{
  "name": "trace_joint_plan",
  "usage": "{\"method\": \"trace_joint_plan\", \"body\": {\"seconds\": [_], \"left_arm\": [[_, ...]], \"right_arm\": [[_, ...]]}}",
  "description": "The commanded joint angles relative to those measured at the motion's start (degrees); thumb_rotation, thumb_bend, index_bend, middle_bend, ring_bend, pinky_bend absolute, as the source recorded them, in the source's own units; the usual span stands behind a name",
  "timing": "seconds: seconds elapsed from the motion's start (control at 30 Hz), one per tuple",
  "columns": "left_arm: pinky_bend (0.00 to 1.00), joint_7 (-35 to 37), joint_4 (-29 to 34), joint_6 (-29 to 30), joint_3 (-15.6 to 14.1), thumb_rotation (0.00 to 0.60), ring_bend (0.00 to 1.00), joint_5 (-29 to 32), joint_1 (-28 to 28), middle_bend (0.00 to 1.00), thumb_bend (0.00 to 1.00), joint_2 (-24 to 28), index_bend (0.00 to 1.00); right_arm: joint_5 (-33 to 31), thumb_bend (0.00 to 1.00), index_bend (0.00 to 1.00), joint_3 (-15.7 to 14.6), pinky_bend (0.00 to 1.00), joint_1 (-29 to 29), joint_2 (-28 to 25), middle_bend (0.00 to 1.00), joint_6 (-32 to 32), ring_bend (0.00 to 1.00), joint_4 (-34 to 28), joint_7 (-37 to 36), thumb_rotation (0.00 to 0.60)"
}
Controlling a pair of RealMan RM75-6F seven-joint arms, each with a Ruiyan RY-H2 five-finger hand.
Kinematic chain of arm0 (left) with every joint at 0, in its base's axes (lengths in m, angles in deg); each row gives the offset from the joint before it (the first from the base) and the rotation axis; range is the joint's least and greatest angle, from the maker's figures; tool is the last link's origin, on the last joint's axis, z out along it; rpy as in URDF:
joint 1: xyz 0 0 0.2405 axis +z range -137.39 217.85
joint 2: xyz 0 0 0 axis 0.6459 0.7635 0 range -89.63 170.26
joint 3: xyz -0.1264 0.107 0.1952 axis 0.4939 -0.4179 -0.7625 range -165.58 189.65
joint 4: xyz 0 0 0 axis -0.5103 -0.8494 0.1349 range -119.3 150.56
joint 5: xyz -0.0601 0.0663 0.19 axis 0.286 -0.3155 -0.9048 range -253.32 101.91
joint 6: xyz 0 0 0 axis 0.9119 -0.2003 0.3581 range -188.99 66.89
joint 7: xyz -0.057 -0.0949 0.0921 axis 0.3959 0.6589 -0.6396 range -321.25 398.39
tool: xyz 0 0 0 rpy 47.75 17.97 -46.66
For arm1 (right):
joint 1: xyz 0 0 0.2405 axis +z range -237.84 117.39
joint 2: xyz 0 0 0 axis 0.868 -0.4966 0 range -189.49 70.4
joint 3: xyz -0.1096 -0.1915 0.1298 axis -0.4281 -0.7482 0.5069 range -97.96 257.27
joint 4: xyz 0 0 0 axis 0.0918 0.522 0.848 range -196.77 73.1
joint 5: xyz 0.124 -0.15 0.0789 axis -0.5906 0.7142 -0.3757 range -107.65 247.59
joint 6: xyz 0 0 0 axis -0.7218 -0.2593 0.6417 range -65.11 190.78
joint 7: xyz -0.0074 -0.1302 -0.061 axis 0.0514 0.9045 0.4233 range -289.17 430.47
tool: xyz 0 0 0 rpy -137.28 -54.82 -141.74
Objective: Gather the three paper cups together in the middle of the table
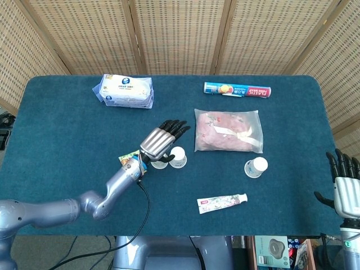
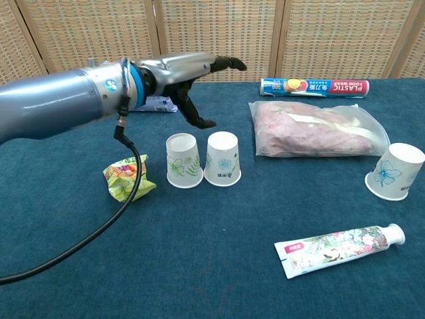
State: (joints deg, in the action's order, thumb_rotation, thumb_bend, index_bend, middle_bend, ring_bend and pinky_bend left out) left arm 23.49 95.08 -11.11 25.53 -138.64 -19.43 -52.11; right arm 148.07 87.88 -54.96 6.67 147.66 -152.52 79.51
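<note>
The chest view shows the left hand [image 2: 192, 70] raised, fingers spread, holding nothing, above two touching upside-down floral paper cups [image 2: 202, 159]. Only the head view shows the right hand [image 1: 344, 183], spread and empty, off the table's edge. A pink-filled clear bag [image 2: 312, 129] lies between the pair and the third, upside-down cup [image 2: 394, 172]; a toothpaste tube [image 2: 339, 248] lies nearer.

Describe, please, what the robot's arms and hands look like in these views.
The left arm is a smooth silver-grey metallic tube with a blue ring at the wrist, and a black cable hangs from it. The left hand has a silver ribbed back and black fingers. The right hand is pale grey with black fingers.
</note>
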Motion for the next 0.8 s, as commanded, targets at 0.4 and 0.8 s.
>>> {"method": "trace_joint_plan", "body": {"seconds": [0.4, 0.8], "left_arm": [[0.0, 1.8, 16.32, 16.94, -3.56, 0.6, 0.0, -0.48, 18.14, 0.0, 0.27, 21.51, 0.0], [0.0, 14.58, 12.85, 28.31, -10.45, 0.6, 0.0, -5.77, 34.64, 0.0, 0.26, 27.75, 0.0]], "right_arm": [[3.19, 0.0, 0.02, 0.89, 0.0, 7.43, 0.7, 0.1, -10.01, 0.01, 5.31, -8.85, 0.6], [2.0, 0.0, 0.13, 1.48, 0.19, 18.07, 3.6, 0.24, -26.05, 0.13, 10.75, -14.16, 0.6]]}}
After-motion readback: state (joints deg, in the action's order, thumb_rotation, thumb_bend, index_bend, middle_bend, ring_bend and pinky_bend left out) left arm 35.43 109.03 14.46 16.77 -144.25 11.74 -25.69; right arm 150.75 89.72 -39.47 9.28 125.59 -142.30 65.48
